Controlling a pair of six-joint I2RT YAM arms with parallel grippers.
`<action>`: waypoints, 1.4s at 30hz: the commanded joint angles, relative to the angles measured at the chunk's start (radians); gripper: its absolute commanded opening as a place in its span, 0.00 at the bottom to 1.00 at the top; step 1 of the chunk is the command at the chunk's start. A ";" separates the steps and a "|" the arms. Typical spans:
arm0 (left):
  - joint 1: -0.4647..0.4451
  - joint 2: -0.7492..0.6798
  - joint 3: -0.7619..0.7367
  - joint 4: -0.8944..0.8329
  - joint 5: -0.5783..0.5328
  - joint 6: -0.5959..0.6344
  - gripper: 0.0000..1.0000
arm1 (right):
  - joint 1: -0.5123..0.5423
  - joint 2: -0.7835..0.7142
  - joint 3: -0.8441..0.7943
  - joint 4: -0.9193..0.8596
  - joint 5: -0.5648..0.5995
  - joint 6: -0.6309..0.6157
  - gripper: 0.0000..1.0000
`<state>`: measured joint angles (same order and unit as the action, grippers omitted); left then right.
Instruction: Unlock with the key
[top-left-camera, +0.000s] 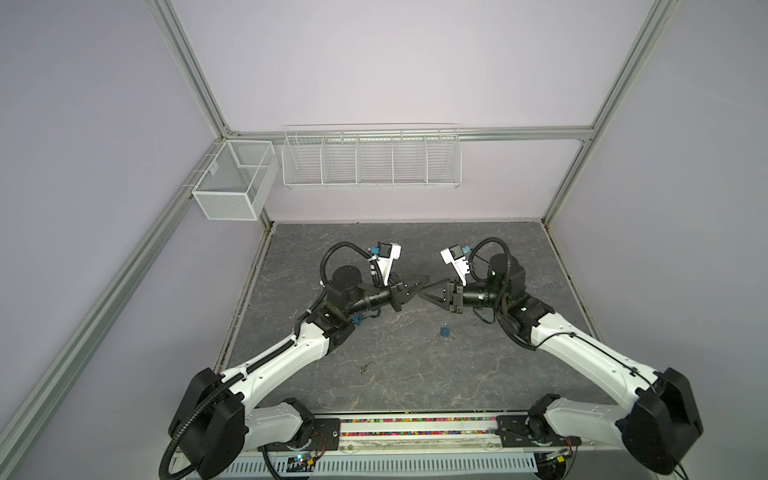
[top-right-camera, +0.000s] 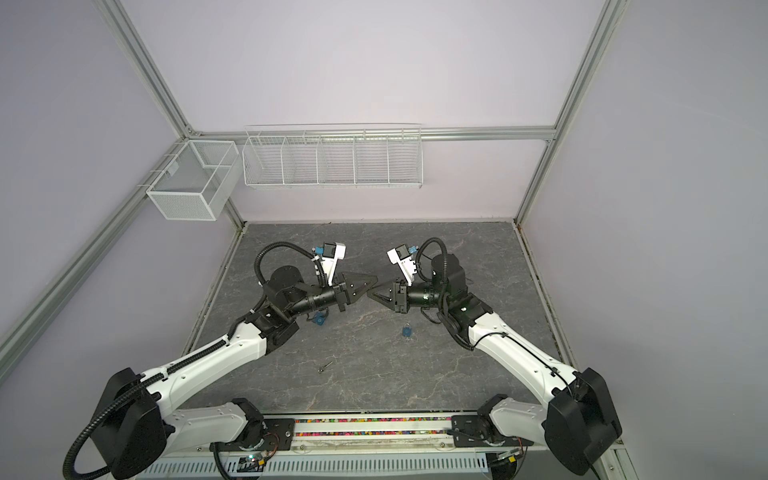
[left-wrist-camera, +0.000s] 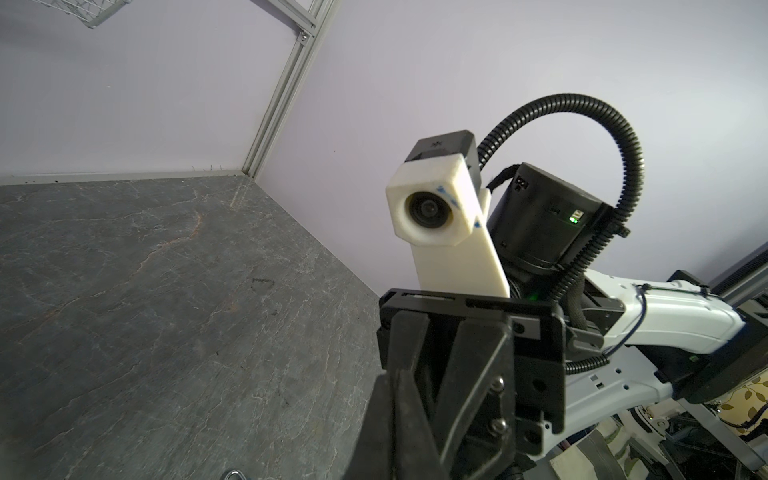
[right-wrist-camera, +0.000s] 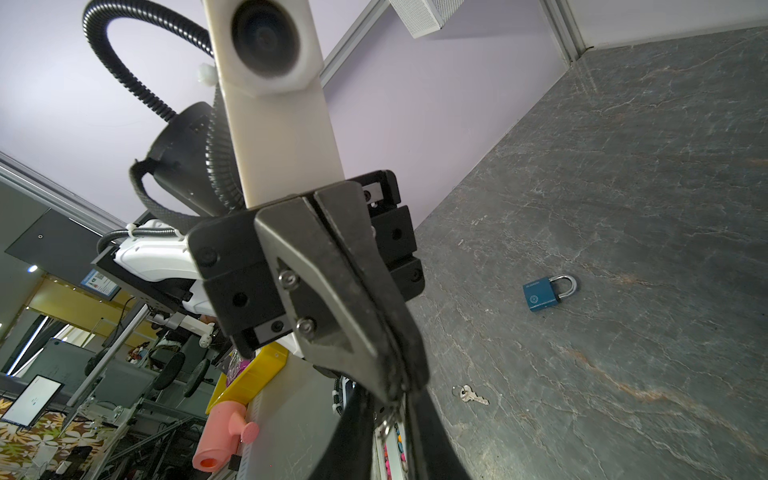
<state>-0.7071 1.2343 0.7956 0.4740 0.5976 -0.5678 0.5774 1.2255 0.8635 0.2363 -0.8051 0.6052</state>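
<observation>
My two grippers meet tip to tip above the middle of the grey table in both top views. My left gripper (top-left-camera: 415, 291) (right-wrist-camera: 395, 395) is shut, and a small silvery key (right-wrist-camera: 387, 424) pokes out of its tip. My right gripper (top-left-camera: 423, 295) (right-wrist-camera: 397, 405) is still slightly open by that key. The left wrist view shows the left gripper (left-wrist-camera: 395, 374) with its pads pressed together. A blue padlock (top-left-camera: 444, 331) (top-right-camera: 407, 331) (right-wrist-camera: 540, 295) lies on the table below the grippers with its shackle closed. A second loose key (top-left-camera: 365, 366) (top-right-camera: 325, 367) (right-wrist-camera: 469, 395) lies nearer the front.
Another blue padlock (top-right-camera: 319, 319) lies under the left forearm. A white wire rack (top-left-camera: 371, 160) hangs on the back wall and a mesh box (top-left-camera: 232, 183) on the left wall. A strip of coloured bits (top-left-camera: 415, 420) runs along the front edge between the arm bases.
</observation>
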 joint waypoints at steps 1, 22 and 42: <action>0.003 0.004 0.024 0.031 0.016 -0.001 0.00 | -0.008 -0.015 -0.016 0.002 -0.005 -0.014 0.16; 0.003 0.004 0.028 0.024 0.013 -0.002 0.00 | -0.023 -0.023 -0.024 0.023 -0.015 -0.010 0.06; -0.047 0.025 0.090 -0.185 -0.284 -0.083 1.00 | -0.172 -0.149 -0.099 -0.299 0.186 -0.054 0.06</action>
<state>-0.7238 1.2388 0.8459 0.3439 0.4137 -0.6228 0.4316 1.1103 0.7902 0.0311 -0.6796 0.5674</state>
